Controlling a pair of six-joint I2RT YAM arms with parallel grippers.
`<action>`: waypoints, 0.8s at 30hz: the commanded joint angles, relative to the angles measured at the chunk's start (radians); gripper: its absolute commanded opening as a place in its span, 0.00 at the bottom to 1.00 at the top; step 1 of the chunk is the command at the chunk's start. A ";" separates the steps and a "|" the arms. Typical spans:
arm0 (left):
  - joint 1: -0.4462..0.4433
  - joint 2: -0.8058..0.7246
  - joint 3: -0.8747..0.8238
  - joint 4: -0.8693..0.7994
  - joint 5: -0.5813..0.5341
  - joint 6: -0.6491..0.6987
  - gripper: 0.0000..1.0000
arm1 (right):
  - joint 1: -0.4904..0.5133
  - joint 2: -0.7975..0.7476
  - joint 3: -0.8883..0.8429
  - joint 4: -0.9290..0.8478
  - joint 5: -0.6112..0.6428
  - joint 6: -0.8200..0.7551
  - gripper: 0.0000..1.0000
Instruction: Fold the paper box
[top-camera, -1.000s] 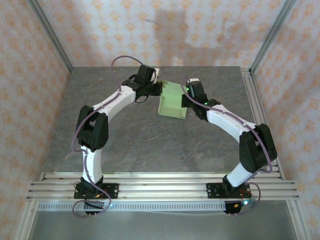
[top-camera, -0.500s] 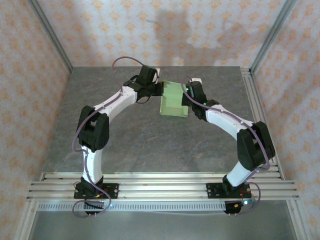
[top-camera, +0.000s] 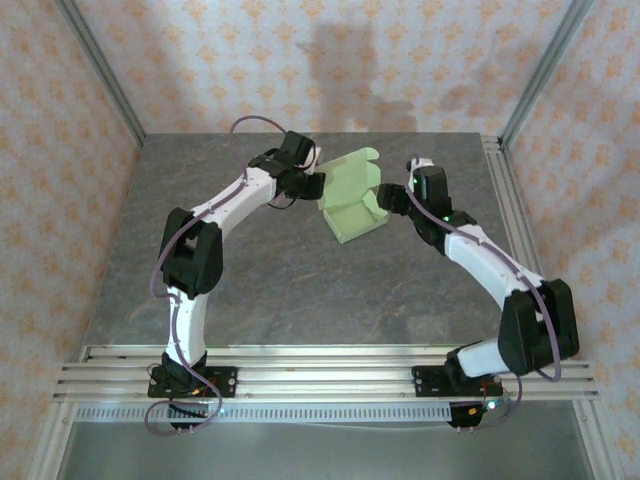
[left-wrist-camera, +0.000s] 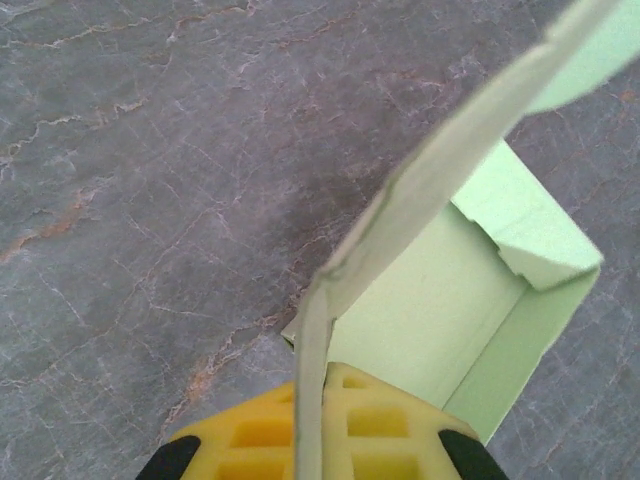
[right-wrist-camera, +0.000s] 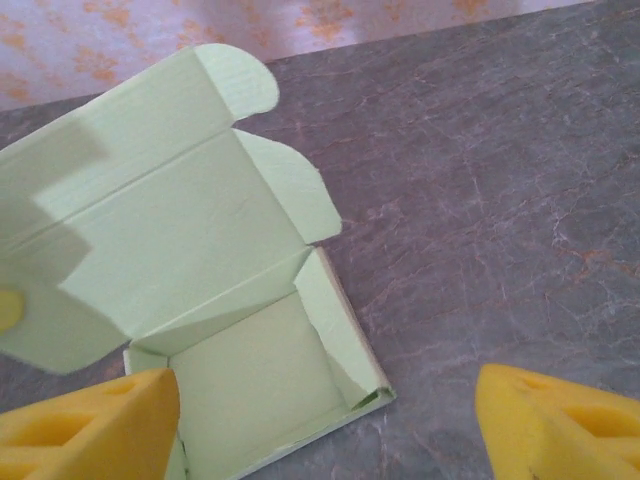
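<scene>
The paper box (top-camera: 352, 198) is pale green, an open shallow tray resting on the table at the back middle, with its lid and rounded tab raised. My left gripper (top-camera: 314, 185) is shut on the raised lid's left flap; in the left wrist view the card edge (left-wrist-camera: 312, 390) runs between the yellow fingers (left-wrist-camera: 400, 425), and the tray's inside (left-wrist-camera: 440, 300) lies beyond. My right gripper (top-camera: 393, 200) stands open just right of the box, touching nothing. In the right wrist view its yellow fingers (right-wrist-camera: 560, 420) sit wide apart over the tray's near right corner (right-wrist-camera: 375, 385), with the lid (right-wrist-camera: 170, 220) behind.
The grey marbled table (top-camera: 300, 290) has free room in front of the box and on both sides. An aluminium rail (top-camera: 505, 190) runs along the right edge and a wider one (top-camera: 320, 365) across the front. Patterned walls close the back and sides.
My right gripper has opened, let go of the box and drawn back to the right. The box has turned and its lid has sprung up. The left gripper keeps its hold.
</scene>
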 joint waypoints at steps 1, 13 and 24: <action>0.007 0.019 0.027 -0.081 0.086 0.082 0.00 | -0.011 -0.007 -0.046 0.024 -0.108 -0.086 0.77; 0.076 -0.002 0.026 -0.235 0.320 0.302 0.00 | -0.072 0.317 0.184 -0.185 -0.343 -0.151 0.59; 0.092 -0.004 0.000 -0.238 0.338 0.301 0.00 | -0.041 0.439 0.189 -0.210 -0.364 -0.077 0.25</action>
